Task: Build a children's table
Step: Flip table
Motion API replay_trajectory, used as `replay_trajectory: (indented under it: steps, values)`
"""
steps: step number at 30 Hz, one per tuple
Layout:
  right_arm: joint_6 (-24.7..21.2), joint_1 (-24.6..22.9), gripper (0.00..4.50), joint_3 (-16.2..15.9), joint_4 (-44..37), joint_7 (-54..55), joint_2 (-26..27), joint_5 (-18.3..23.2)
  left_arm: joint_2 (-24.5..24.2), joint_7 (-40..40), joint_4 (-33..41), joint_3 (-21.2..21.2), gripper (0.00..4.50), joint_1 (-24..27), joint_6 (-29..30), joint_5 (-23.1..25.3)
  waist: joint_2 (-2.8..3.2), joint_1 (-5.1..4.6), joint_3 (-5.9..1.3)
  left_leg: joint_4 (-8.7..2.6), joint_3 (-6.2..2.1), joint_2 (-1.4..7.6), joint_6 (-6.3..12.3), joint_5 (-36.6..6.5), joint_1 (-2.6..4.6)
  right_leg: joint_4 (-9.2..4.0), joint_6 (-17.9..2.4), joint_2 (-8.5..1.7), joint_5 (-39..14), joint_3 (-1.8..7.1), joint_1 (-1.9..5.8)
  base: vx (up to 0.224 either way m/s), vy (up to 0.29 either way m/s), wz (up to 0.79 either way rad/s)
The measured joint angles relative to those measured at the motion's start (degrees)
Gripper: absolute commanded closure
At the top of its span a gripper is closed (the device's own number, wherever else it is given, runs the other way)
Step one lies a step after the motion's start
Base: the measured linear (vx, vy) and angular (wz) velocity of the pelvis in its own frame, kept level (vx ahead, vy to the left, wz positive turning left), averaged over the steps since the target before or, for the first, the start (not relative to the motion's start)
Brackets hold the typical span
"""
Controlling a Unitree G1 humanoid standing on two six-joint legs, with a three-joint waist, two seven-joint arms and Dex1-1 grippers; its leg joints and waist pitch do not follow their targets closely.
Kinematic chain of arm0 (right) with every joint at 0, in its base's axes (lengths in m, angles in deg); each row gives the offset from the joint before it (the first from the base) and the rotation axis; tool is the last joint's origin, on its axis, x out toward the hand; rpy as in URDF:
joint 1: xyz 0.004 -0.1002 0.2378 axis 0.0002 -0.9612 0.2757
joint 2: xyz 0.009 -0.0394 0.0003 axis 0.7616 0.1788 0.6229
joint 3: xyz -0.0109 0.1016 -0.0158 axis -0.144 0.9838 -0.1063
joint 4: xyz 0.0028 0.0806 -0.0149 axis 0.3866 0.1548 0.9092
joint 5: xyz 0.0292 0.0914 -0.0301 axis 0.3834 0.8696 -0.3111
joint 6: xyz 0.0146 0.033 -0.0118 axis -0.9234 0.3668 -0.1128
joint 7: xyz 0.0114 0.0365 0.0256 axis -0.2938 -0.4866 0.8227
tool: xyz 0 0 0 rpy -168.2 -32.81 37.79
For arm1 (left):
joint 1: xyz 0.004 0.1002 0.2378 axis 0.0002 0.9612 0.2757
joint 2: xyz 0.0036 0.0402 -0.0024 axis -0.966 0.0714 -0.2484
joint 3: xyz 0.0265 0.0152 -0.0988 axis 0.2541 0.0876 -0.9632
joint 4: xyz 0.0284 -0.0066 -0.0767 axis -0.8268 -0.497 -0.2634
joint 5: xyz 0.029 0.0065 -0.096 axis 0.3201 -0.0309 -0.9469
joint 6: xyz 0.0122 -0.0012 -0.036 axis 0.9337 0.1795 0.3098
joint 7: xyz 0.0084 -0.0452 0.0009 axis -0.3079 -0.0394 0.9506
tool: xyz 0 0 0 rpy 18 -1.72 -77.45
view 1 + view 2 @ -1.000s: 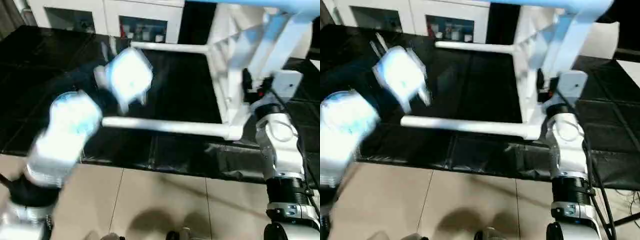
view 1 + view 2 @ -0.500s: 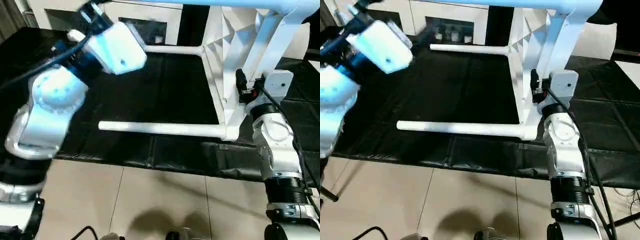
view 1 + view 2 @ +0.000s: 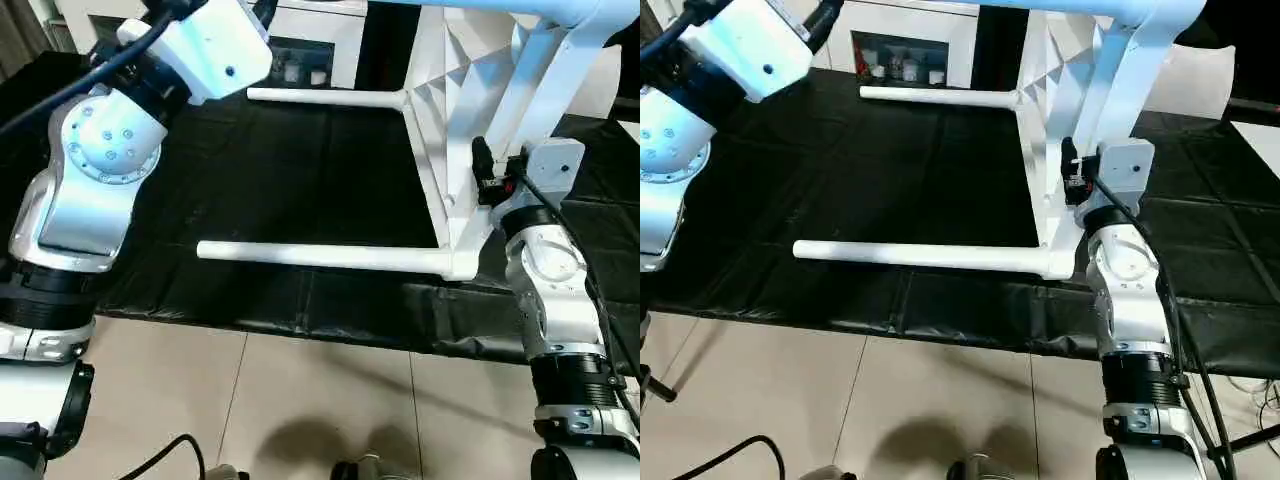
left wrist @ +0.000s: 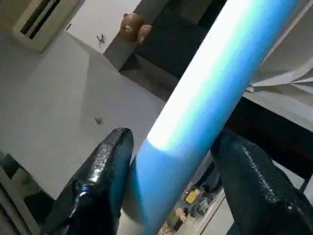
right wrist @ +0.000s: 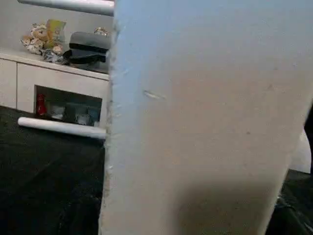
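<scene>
The white children's table lies on its side on a black mat, its ribbed top point(image 3: 450, 120) standing on edge at the right. A near leg point(image 3: 320, 257) and a far leg point(image 3: 325, 97) point left just above the mat. An upper leg point(image 3: 500, 8) runs along the picture's top. My left arm point(image 3: 100, 170) is raised to that upper leg. In the left wrist view my left gripper point(image 4: 173, 139) has a black finger against each side of the leg point(image 4: 205, 83). My right gripper point(image 3: 487, 172) is at the top's lower rim, with the white panel point(image 5: 195, 122) close before its camera.
White cabinets with glass doors point(image 3: 300, 60) stand behind the black mat point(image 3: 300, 180). Tiled floor point(image 3: 300, 400) lies in front, with a black cable point(image 3: 170, 465) on it. A shelf with small toys point(image 5: 44, 39) shows in the right wrist view.
My left arm has swung up and back from above the near leg to the upper leg, and its fingers have narrowed around it. The right arm and the table have shifted slightly to the left.
</scene>
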Motion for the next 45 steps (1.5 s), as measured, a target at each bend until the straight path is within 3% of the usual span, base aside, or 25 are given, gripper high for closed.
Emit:
replay_trajectory:
  steps: [9,16,24,29,30,31,32,35,37,43,45]
  values:
    - [-0.21,0.49,2.54,-0.12,0.01,0.38,-2.05,-0.21,0.04,-0.77,-3.36,0.57,2.32,-1.64,-1.63,1.52,0.02,1.34,0.01,0.00,0.01,0.00,0.06,0.06,0.17,0.02,-0.03,-0.01,0.02,0.00,-0.03,0.000,0.000,0.00]
    - [-3.00,6.81,2.54,-0.79,0.55,-2.69,-9.67,-1.88,3.54,-0.60,-5.45,-1.93,2.46,-2.79,1.84,-2.16,0.32,2.17,0.18,-0.01,0.11,-0.09,0.24,0.20,0.11,0.02,-0.04,-0.18,0.13,-0.04,-0.09,0.000,0.000,0.00]
    - [-4.43,21.37,2.54,-2.89,2.38,-13.38,-23.27,-4.97,11.14,-0.06,-5.53,-9.66,2.49,-1.40,9.72,-12.86,0.51,2.80,0.30,0.07,0.11,-0.07,0.40,0.22,-0.41,0.00,-0.04,-0.19,0.15,-0.11,-0.23,0.000,0.000,0.00]
    - [-7.35,28.74,2.54,-4.88,4.80,-22.78,-29.14,-4.97,14.10,0.09,-3.67,-11.10,2.51,1.11,12.51,-16.80,0.41,3.02,0.25,0.41,0.07,-0.04,0.67,0.07,-0.49,-0.01,-0.04,-0.23,0.14,-0.17,-0.20,0.000,0.000,0.00]
    - [-8.42,30.05,2.19,-5.24,4.98,-25.01,-30.10,-4.71,14.24,0.08,-3.19,-11.20,2.53,1.72,13.17,-17.41,0.35,3.03,0.24,0.47,0.06,-0.02,0.71,0.05,-0.49,-0.01,-0.04,-0.23,0.14,-0.18,-0.16,0.000,0.000,0.00]
    - [-9.41,31.33,2.19,-5.63,5.10,-27.00,-31.45,-4.67,14.68,0.05,-2.84,-11.20,2.54,2.26,13.55,-18.10,0.35,3.10,0.23,0.54,0.05,-0.02,0.75,0.02,-0.49,0.01,-0.04,-0.25,0.14,-0.18,-0.12,0.000,0.000,0.00]
    - [-10.83,32.94,1.80,-5.75,5.41,-30.30,-32.08,-4.31,14.94,0.05,-2.58,-11.38,2.58,2.69,14.27,-18.30,0.17,3.04,0.15,0.58,0.04,0.01,0.75,0.02,-0.47,-0.01,-0.03,-0.23,0.14,-0.20,-0.02,0.000,0.000,0.00]
    - [-12.32,34.51,1.58,-6.76,7.33,-34.20,-31.20,-4.19,14.92,0.05,-3.31,-11.66,2.61,2.85,16.16,-18.59,-0.32,2.61,0.00,0.86,-0.05,0.13,0.72,0.01,-0.41,-0.03,0.28,-0.13,0.01,-0.24,0.14,0.000,0.000,0.00]
    - [-11.77,34.70,1.33,-7.12,8.49,-34.55,-30.90,-4.19,14.87,0.07,-3.40,-11.67,2.64,2.91,16.50,-18.53,-0.33,2.34,0.00,1.12,-0.10,0.13,0.70,0.00,-0.39,-0.03,0.33,-0.13,0.09,-0.23,0.14,0.000,0.000,0.00]
    - [-6.38,35.79,0.73,-7.70,12.04,-37.06,-28.48,-2.82,14.72,1.80,-4.40,-13.21,2.64,2.91,18.30,-18.05,-0.31,0.82,-0.13,1.31,-0.13,0.09,0.49,-0.07,-0.41,-0.03,0.46,-0.15,0.24,-0.20,0.28,0.000,0.000,0.00]
    - [-2.76,36.89,0.60,-7.03,12.61,-41.51,-26.67,-0.18,15.70,4.07,-4.41,-14.78,2.65,3.71,20.63,-18.11,-0.13,0.14,-0.24,1.31,-0.13,0.10,0.51,-0.06,-0.36,-0.02,0.47,-0.15,0.24,-0.21,0.27,0.000,0.000,0.00]
